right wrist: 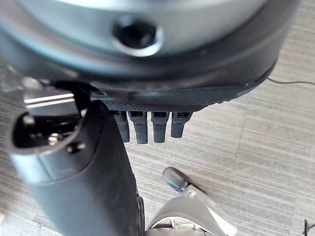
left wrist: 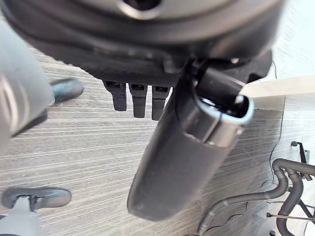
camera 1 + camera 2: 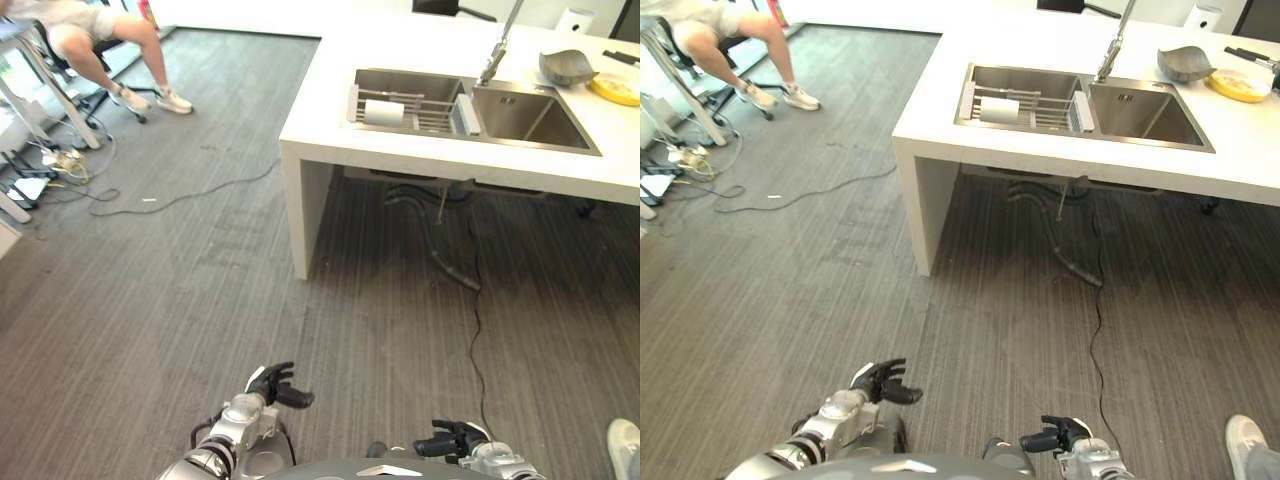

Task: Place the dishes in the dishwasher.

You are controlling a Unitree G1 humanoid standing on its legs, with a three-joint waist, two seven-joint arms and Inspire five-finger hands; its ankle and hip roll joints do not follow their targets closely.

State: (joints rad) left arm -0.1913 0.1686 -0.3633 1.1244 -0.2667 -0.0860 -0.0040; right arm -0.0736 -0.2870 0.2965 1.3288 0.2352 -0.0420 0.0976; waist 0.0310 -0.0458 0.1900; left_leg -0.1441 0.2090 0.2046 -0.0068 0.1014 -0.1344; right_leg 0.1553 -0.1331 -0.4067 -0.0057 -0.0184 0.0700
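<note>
Sink [image 3: 520, 120] with two basins set in a white counter [image 3: 400, 150]: left basin holds one wire rack [image 3: 410, 110] carrying one white roll-shaped item [image 3: 383, 112]; right basin bare. Beside the sink on the counter, one grey bowl [image 3: 566, 66] and one yellow dish [image 3: 616, 88]. Left hand [image 3: 275, 385] and right hand [image 3: 448, 440] low over the floor, well apart from the dishes. One seated person [image 3: 100, 40] at far left.

Left wrist view: fingers [image 2: 139, 98] loosely curled, holding nothing.

Right wrist view: fingers [image 1: 147, 128] the same, empty.
</note>
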